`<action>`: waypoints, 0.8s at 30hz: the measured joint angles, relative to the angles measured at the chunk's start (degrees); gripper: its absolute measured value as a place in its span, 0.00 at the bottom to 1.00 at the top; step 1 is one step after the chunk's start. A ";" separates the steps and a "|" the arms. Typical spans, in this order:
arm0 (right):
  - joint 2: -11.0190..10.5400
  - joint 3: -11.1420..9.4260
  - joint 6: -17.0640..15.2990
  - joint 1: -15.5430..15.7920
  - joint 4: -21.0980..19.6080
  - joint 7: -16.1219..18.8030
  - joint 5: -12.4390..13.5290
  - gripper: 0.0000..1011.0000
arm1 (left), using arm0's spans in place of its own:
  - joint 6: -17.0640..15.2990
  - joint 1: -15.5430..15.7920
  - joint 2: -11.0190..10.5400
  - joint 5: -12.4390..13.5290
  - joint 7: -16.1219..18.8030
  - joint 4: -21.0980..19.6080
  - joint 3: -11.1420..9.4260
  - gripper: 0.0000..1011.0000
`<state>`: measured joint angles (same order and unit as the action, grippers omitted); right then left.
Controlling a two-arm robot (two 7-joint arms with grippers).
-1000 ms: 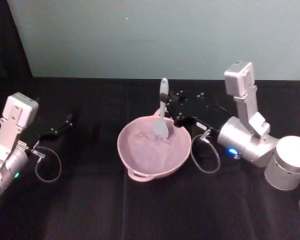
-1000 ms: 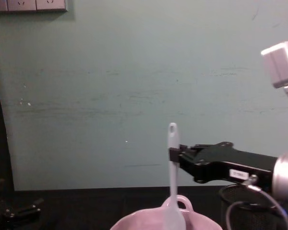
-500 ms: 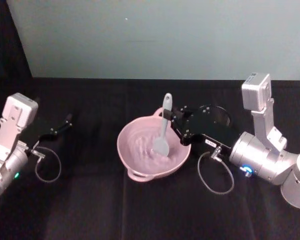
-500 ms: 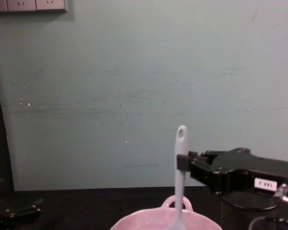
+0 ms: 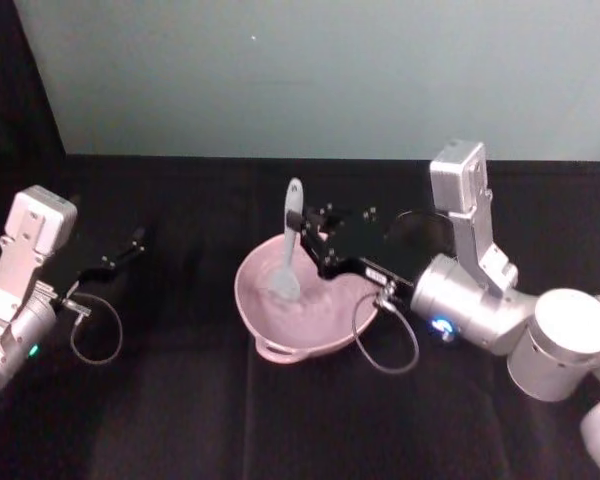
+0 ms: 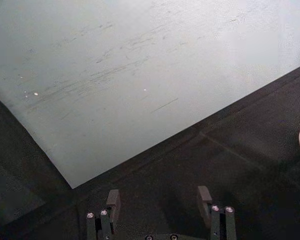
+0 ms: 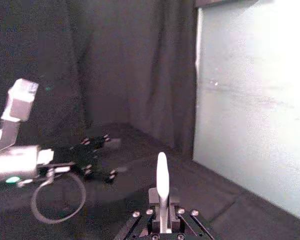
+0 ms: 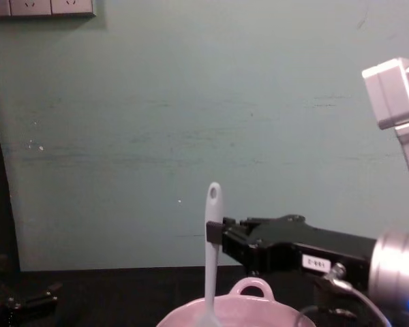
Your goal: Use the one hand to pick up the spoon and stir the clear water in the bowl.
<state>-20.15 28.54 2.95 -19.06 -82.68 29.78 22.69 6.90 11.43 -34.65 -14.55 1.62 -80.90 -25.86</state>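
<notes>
Stirring stage. The right claw [image 5: 305, 238], clamped on the handle of the white spoon [image 5: 285, 268], holds it near upright with the scoop dipped in the water [image 5: 315, 305] of the pink bowl [image 5: 248, 300], mid-worktop [image 5: 180, 400]. Pickup is done and only stirring strokes appear left. The left claw [image 6: 159, 200], fingers apart, is parked near the worktop's left edge.
</notes>
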 joint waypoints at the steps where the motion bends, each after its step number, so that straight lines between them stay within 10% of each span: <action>1: 0.61 -0.04 0.58 -0.77 1.07 -0.37 -0.29 0.11 | 0.00 0.00 0.00 0.00 0.00 0.00 0.00 1.00; 15: 0.38 -3.22 2.76 -3.10 5.48 -3.08 -3.53 0.11 | 0.00 0.00 0.00 0.00 0.00 0.00 0.00 1.00; 24: -3.87 -4.66 -1.33 1.68 -2.63 -0.91 -1.61 0.11 | 0.00 0.00 0.00 0.00 0.00 0.00 0.00 1.00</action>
<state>-24.02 23.89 1.62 -17.38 -85.31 28.87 21.08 6.90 11.43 -34.65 -14.55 1.62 -80.90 -25.86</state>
